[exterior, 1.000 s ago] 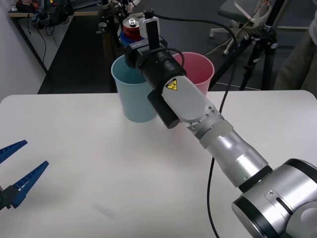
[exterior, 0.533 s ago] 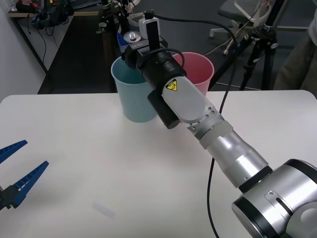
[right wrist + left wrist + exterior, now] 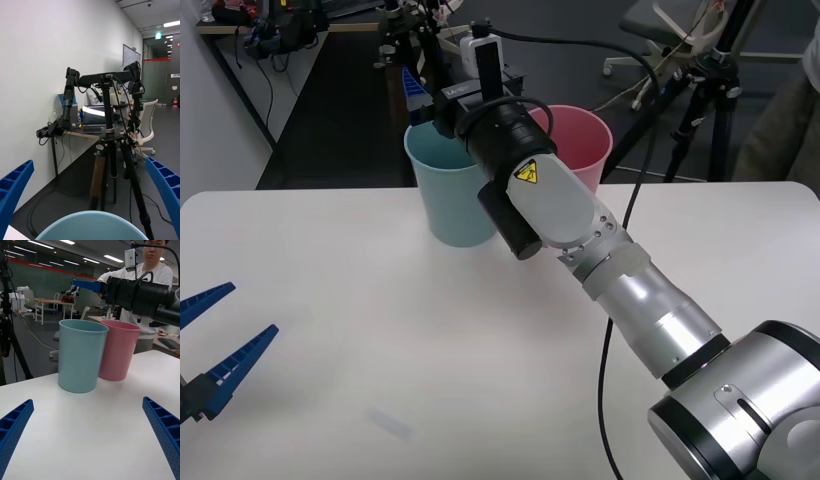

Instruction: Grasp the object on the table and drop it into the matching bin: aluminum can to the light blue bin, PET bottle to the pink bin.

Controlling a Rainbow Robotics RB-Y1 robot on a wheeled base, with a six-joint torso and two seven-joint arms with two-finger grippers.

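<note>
Right wrist view — right end effector (image 3: 90,202) open, above light blue bin (image 3: 92,225)

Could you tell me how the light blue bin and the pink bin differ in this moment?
Colour: the light blue bin is pale blue, the pink bin is pink. Position: in the front view the light blue bin stands on the robot's left of the pink bin. Relation to the arm: the right end effector hangs open above the light blue bin's rim, not over the pink bin. Both share the same tall tapering shape and stand upright, side by side, on the table.
</note>
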